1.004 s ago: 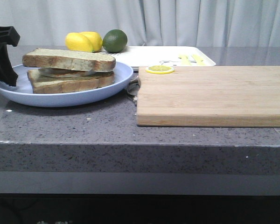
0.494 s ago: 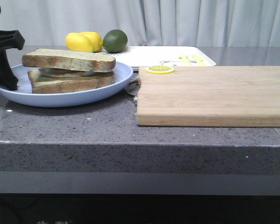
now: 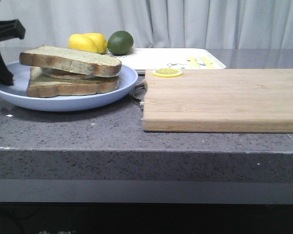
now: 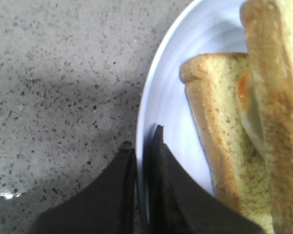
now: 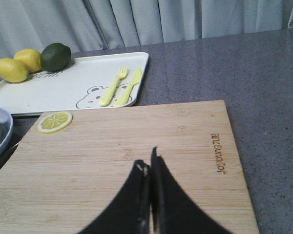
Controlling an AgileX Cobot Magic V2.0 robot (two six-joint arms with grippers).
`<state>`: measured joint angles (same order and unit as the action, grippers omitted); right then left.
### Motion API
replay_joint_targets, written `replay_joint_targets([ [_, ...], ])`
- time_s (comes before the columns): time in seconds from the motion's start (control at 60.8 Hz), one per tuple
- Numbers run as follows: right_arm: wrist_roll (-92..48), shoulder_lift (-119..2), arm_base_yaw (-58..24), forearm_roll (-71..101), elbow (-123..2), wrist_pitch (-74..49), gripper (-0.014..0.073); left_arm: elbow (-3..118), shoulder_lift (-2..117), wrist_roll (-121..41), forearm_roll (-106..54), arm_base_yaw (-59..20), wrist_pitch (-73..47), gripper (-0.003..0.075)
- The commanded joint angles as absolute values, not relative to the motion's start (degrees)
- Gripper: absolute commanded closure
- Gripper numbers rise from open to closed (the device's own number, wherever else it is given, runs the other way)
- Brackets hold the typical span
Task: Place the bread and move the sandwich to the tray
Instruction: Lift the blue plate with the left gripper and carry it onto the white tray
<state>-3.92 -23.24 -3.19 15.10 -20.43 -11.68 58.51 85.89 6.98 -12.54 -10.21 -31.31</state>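
The sandwich [image 3: 68, 73] is two brown-crusted toast slices with a fried egg [image 4: 249, 112] between them, on the round pale blue plate [image 3: 122, 87] at the left of the counter. The bread [image 3: 68, 59] lies on top as its upper slice. My left gripper [image 3: 2, 73] is shut on the plate's left rim [image 4: 171, 87], one finger inside it and one outside [image 4: 141, 139]. The white tray [image 3: 156, 56] lies behind the plate, further back. My right gripper [image 5: 147, 158] is shut and empty, above the wooden cutting board [image 5: 112, 161].
The cutting board [image 3: 224, 97] fills the right of the counter, a lemon slice [image 3: 167, 72] at its back left corner. Two lemons [image 3: 88, 43] and an avocado [image 3: 120, 42] sit at the tray's far left. A yellow fork and knife [image 5: 119, 87] lie on the tray.
My left gripper has risen a little with the plate rim in it. The plate's left side has lifted and the sandwich now tilts down to the right.
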Motion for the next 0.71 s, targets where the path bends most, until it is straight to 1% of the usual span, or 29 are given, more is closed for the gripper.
replay_joint_targets([
  [0.0, -4.28, -23.39, -2.99, 15.42, -22.02, -6.89, 0.0662, 61.51, 82.5, 5.61, -11.17, -9.83, -32.42, 0.074],
  [0.247, -4.28, -23.39, -2.99, 15.42, -22.02, -6.89, 0.0662, 65.61, 80.72, 4.41, -12.94, -8.12, -36.79, 0.074],
  [0.346, -4.28, -23.39, -2.99, 15.42, -22.02, -6.89, 0.0662, 66.25, 80.72, -0.59, -19.6, -6.29, -38.43, 0.074],
  [0.543, -4.28, -23.39, -2.99, 15.48, -22.02, -6.89, 0.0662, 66.61, 81.06, -13.7, -38.14, -1.74, -40.33, 0.074],
  [0.691, -4.28, -23.39, -2.99, 15.48, -22.02, -6.89, 0.0662, 70.34, 83.48, -14.0, -38.49, -1.11, -42.94, 0.074],
])
